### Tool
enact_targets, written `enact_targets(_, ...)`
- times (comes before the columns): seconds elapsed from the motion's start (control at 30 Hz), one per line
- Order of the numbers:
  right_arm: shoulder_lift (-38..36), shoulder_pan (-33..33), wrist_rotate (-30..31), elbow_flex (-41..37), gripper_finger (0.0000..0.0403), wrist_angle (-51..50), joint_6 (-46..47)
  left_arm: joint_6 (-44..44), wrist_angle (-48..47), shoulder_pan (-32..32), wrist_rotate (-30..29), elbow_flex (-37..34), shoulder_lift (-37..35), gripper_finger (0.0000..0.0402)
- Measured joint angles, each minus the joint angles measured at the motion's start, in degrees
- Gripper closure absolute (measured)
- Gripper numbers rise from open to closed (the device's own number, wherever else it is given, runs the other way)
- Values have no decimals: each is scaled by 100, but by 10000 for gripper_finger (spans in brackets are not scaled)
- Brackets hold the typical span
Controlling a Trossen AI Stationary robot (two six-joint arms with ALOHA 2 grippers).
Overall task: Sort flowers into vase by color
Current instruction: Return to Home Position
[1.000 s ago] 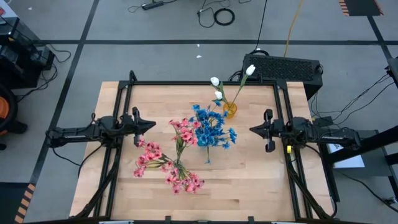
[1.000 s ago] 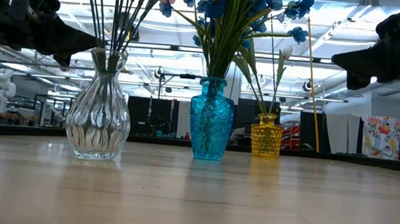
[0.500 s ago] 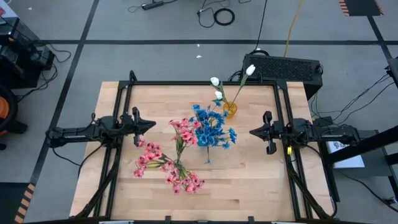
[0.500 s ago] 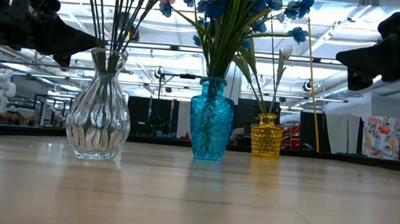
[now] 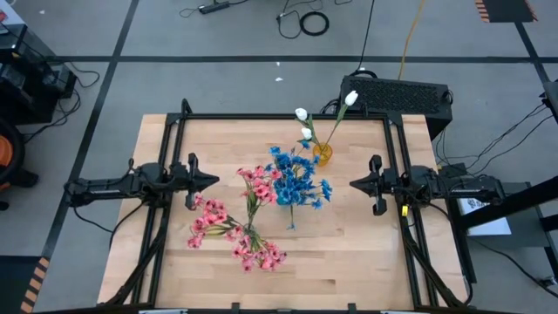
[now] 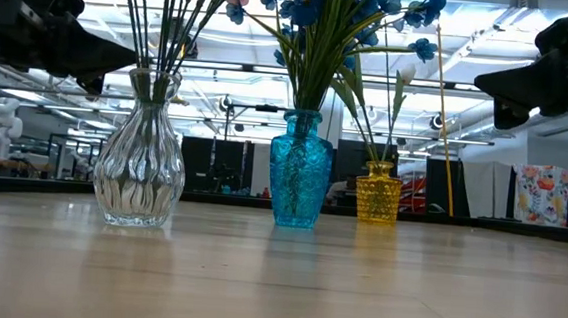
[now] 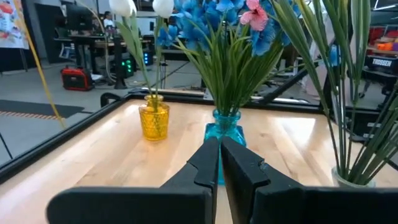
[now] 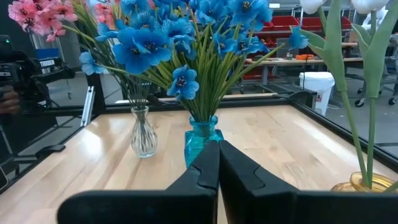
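Our left gripper (image 5: 212,179) and right gripper (image 5: 354,183) hang well apart, fingers pressed together, empty; we judge a stray inward sweep could snag the pink flowers (image 5: 212,215), toppling the clear vase (image 6: 141,174).

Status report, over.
Left tool shut, empty, left side. Right tool shut, empty, right side. Pink flowers in clear vase, blue flowers in blue vase, white flowers in yellow vase. Nothing blocking.

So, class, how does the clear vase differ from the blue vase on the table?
The clear vase is colourless ribbed glass; the blue vase is tinted blue. The clear vase bulges low down; the blue vase is slimmer. The clear vase holds pink flowers; the blue vase holds blue flowers. Both stand upright on the table.
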Motion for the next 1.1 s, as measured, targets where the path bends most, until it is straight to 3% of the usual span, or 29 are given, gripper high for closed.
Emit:
enact_targets(0.27,0,0,-4,0,403,0,0,-134,40,2,-309,1,0,378)
enact_targets(0.67,0,0,-6,0,403,-2,0,-304,22,-23,-166,1,2,381)
enact_targets(1.1,0,0,-6,0,403,-2,0,-284,26,-483,-216,2,11,399)
